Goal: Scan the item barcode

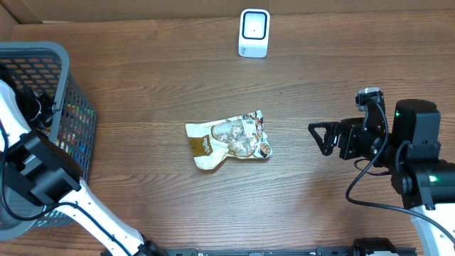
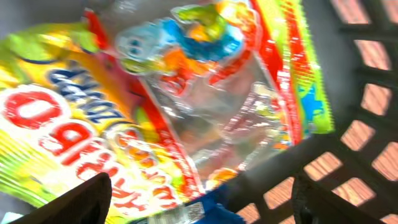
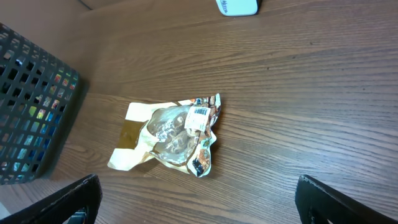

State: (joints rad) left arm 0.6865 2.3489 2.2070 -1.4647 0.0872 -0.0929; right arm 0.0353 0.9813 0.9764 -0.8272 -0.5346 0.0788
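Observation:
A crumpled cream-and-gold snack packet [image 1: 229, 141] lies mid-table, and in the right wrist view the packet [image 3: 168, 134] shows a white barcode label [image 3: 198, 116] facing up. The white scanner [image 1: 254, 32] stands at the far edge. My right gripper [image 1: 318, 139] hovers right of the packet, open and empty; its own view shows the right gripper [image 3: 198, 182] with jaws wide apart. My left arm reaches into the basket [image 1: 64, 107]. There my left gripper [image 2: 200, 182] is open just above a bright yellow-and-red candy bag [image 2: 155, 99], holding nothing.
The dark mesh basket stands at the table's left edge, with several colourful packets inside. A blue packet [image 2: 217, 208] lies under the candy bag, beside the basket's lattice wall [image 2: 367, 106]. Bare wood surrounds the snack packet.

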